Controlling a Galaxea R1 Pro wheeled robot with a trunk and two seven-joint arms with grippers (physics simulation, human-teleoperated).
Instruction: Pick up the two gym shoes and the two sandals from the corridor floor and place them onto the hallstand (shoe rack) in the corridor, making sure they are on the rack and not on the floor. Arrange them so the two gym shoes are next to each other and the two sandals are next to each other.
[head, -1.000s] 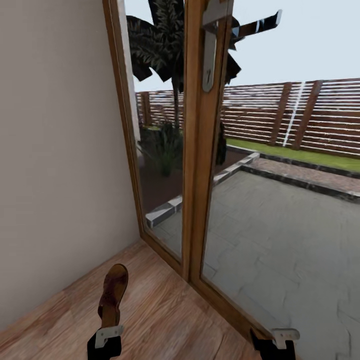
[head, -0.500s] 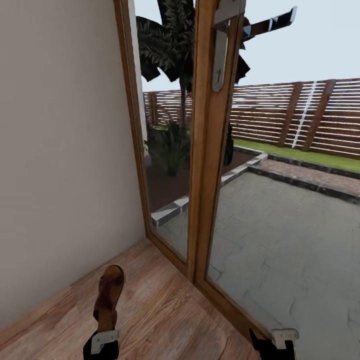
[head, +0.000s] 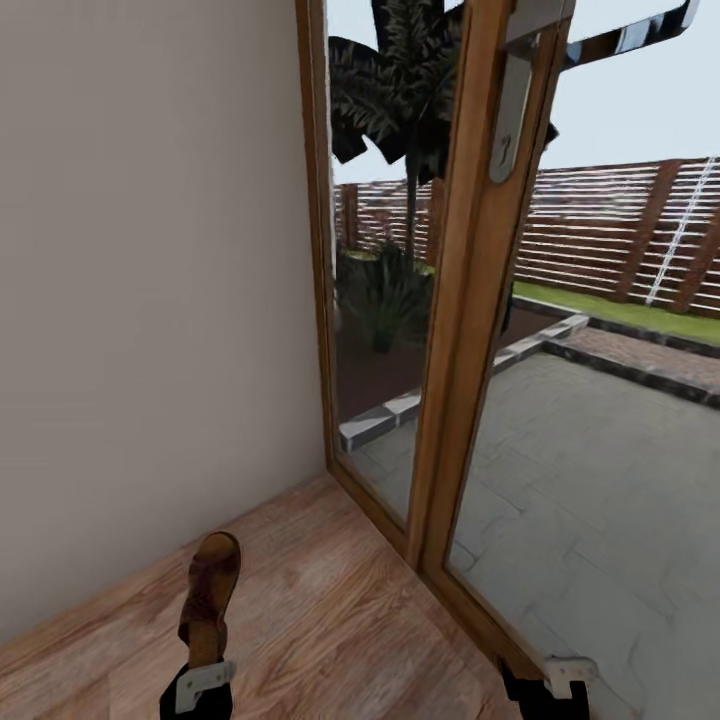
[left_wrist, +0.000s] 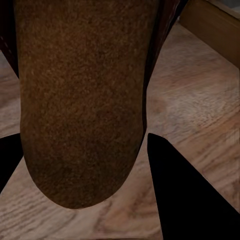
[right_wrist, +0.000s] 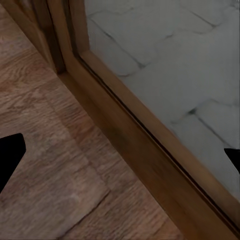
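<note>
1. The left end effector (head: 203, 683) is gripping one sandal (head: 207, 598) by its heel end, and the sandal is sticking out forward from the fingers, raised above the corridor floor (head: 330, 620). In the left wrist view the sandal's sole (left_wrist: 82, 100) is sitting between the two dark fingers (left_wrist: 187, 195).
2. The right end effector (head: 557, 685) is carrying nothing — its fingers are standing wide apart over the floorboards, just beside the glass door's (head: 600, 480) wooden frame (right_wrist: 145, 145).
3. The robot is facing a beige wall (head: 150, 300) and the door; the hallstand and the other shoes are not in sight here.
4. Likely risks: the sandal, held only at one end, could be twisting or sliding out during a turn — and the right end effector, so near the frame, could be knocking against it.
</note>
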